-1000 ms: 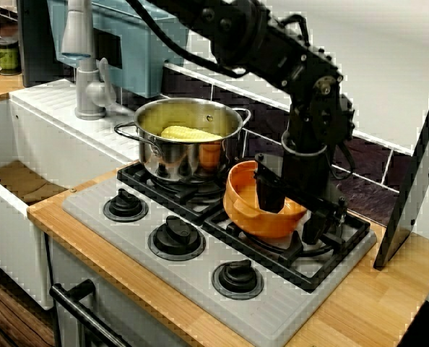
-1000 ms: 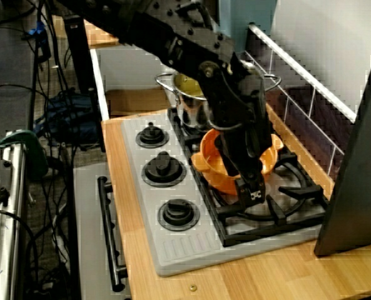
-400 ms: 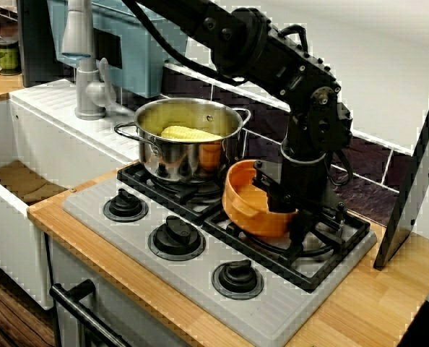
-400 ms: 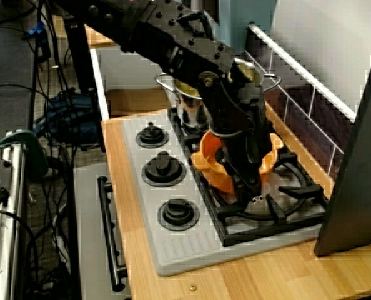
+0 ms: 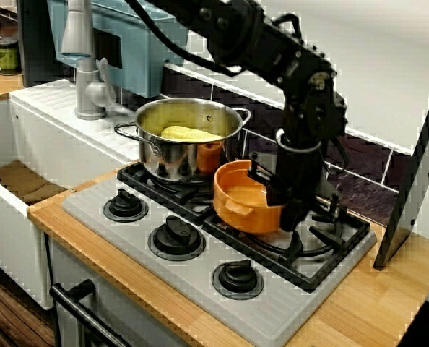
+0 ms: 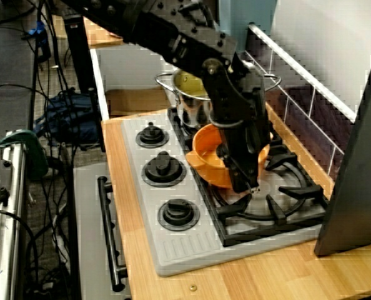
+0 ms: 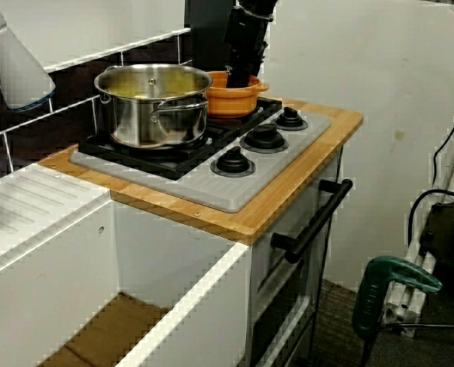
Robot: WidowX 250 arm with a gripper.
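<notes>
My black gripper (image 5: 276, 194) is shut on the right rim of an orange bowl (image 5: 240, 206), which sits roughly level over the black grate (image 5: 337, 235) of the right burner. From the side view the gripper (image 6: 243, 172) covers the bowl's (image 6: 207, 156) right half. In the low view from the sink end, the bowl (image 7: 231, 98) is close beside a steel pot (image 7: 152, 103) under the gripper (image 7: 242, 75). The steel pot (image 5: 189, 141) holds a yellow corn cob (image 5: 189, 133). Whether the bowl rests on the grate I cannot tell.
Three black knobs (image 5: 177, 237) line the stove's front. A grey tap (image 5: 81, 61) and white sink (image 5: 16, 181) lie to the left. A dark panel (image 5: 417, 173) leans at the right end. The oven handle (image 7: 311, 225) juts out below, and a green clamp is fixed to a metal frame.
The bowl was slightly tilted, with the gripper open; now it is level and has shifted left, closer to the steel pot. The gripper barely moved.
</notes>
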